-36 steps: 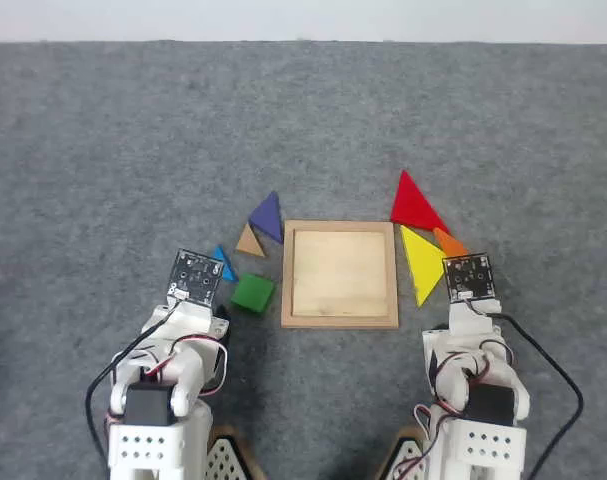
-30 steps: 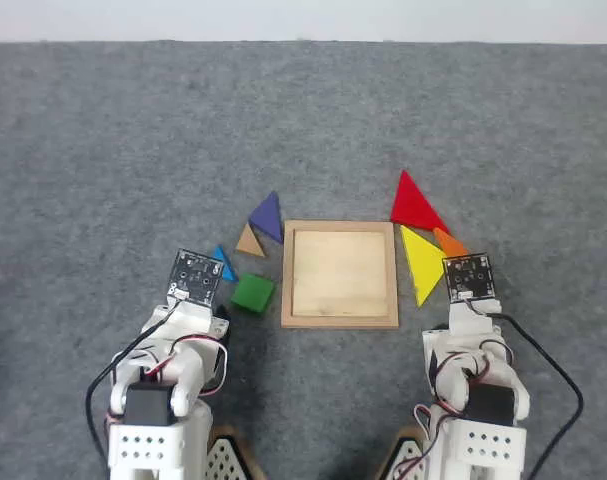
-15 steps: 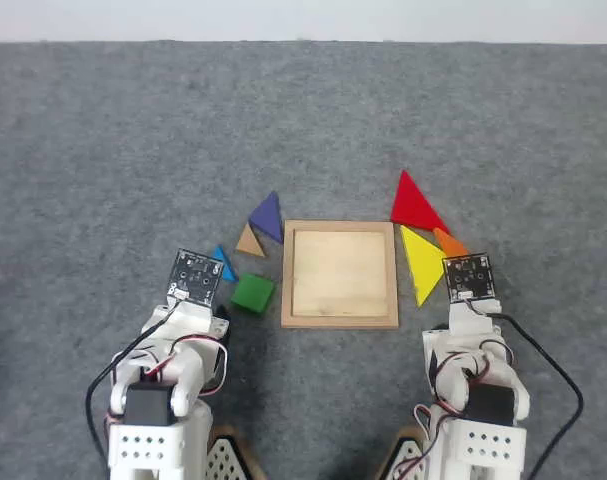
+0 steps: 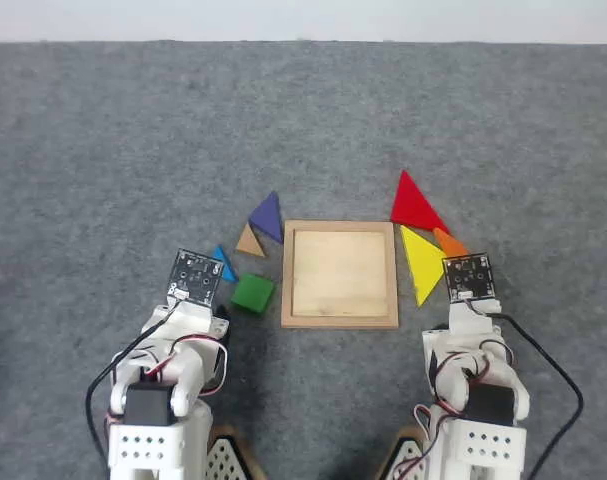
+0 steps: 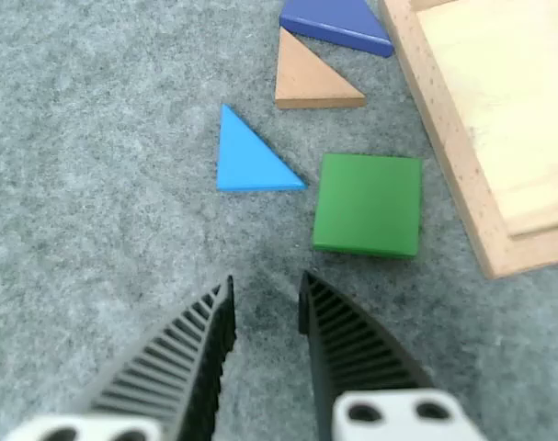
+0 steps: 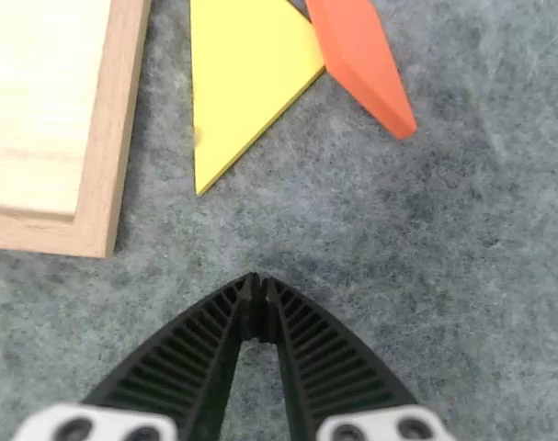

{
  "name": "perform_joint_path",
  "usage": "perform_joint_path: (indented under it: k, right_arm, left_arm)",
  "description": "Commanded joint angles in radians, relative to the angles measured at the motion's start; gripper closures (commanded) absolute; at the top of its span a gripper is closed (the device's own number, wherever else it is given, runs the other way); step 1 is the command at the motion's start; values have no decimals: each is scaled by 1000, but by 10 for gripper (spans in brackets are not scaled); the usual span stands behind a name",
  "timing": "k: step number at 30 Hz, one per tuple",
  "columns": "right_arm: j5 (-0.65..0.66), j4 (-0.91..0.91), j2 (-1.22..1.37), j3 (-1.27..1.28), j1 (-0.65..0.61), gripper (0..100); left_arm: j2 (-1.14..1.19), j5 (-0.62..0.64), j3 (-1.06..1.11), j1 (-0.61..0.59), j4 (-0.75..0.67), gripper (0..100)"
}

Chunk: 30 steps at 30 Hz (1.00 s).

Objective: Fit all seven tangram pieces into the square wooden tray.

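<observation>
Seven coloured pieces lie loose on the grey felt counter (image 4: 133,130), all outside the square wooden tray (image 4: 287,275), whose pale floor is bare. On the left arm's side of the tray sit four pieces: a dark blue triangle (image 4: 268,215) off the tray's far corner, a tan triangle (image 4: 249,241) touching or just beside it, a light blue triangle (image 4: 223,264) nearer the arm, and a green square (image 4: 253,293) just beside the tray's outer edge. The light blue triangle's corner comes very close to the green square; whether they touch is hard to tell. On the right arm's side are three more: a red triangle (image 4: 415,205) off the tray's far corner, a yellow triangle (image 4: 421,260) lying along the tray's side with a narrow strip of felt between, and an orange parallelogram (image 4: 449,242) against the yellow triangle's outer edge. The left gripper (image 5: 267,285) hangs over bare felt near the green square and the light blue triangle, its jaws slightly parted and holding nothing. The right gripper (image 6: 259,285) hangs over bare felt near the yellow triangle's point and the tray's near corner, its jaws pressed together and empty.
</observation>
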Motion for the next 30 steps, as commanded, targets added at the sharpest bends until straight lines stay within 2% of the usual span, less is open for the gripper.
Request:
perform_joint_path:
  k: [1, 7, 10, 12, 17, 21, 30]
  right_arm:
    - [11, 2, 4, 20, -33, 990]
    - [25, -41, 1, 18, -10, 990]
    - [195, -119, -30, -11, 42, 989]
    - [279, -77, -48, -91, 70, 988]
    - [269, -5, 19, -319, 8, 902]
    - [233, -19, 289, -508, -45, 895]
    - [64, -65, 1228, -1134, -197, 892]
  left_arm:
    - [-20, -6, -7, 0, 5, 891]
    - [-20, -12, -7, -11, -64, 889]
    - [-20, -141, -7, -60, -58, 891]
    - [-20, -221, -7, -100, -48, 892]
    - [-20, -235, -7, -117, -46, 892]
    - [-20, -235, -7, -118, -44, 892]
    - [-20, -236, -7, -120, -43, 892]
